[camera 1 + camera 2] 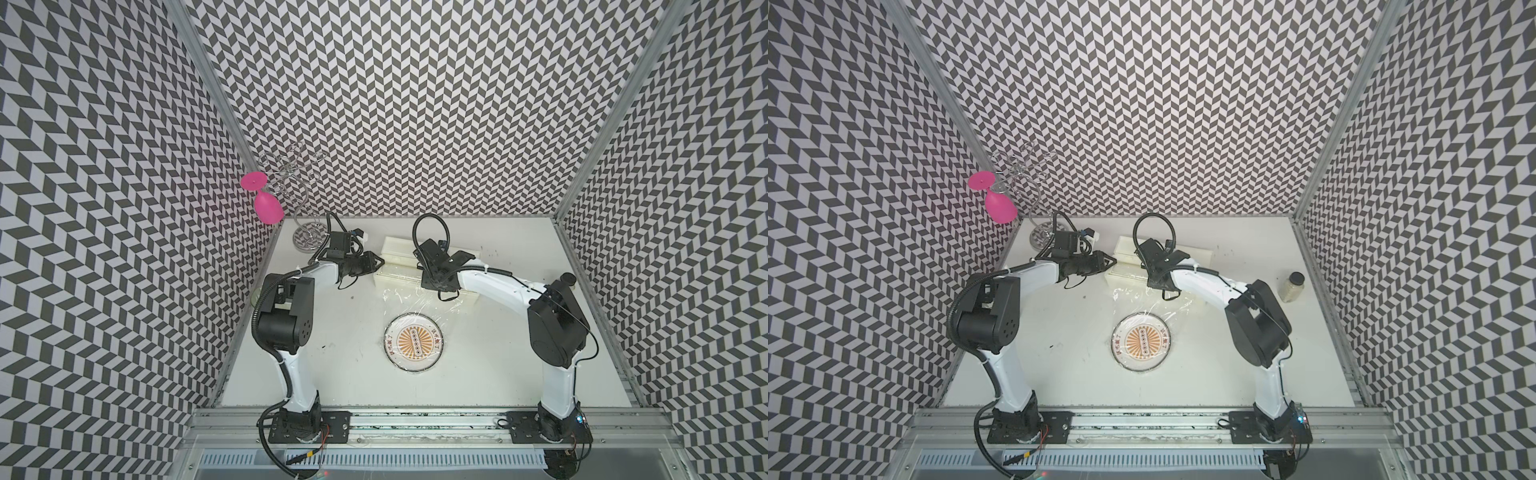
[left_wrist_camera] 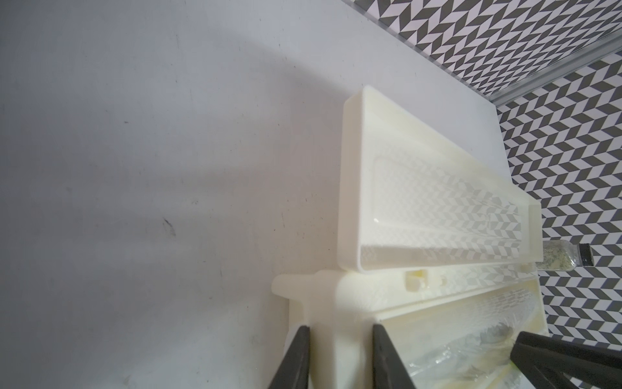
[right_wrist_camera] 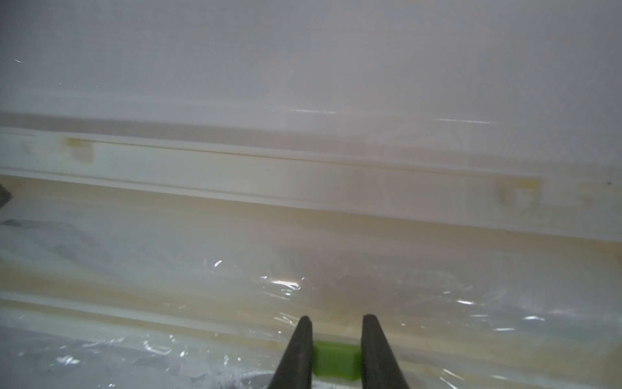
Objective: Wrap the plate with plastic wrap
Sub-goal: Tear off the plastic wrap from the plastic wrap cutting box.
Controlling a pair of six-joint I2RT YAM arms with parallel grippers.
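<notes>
Top view — red characters ring the plate (image 1: 415, 322) — unreadable.

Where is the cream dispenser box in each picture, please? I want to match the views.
In a top view: the dispenser box lies far back, beyond the plate.
In a top view: the same spot.
Left wrist: close up, lid open, its end in the left claw.
Right wrist: a long cream bar across the picture, green tab in the right claw.
Shared landmark: the plastic wrap spilling from it.
</notes>
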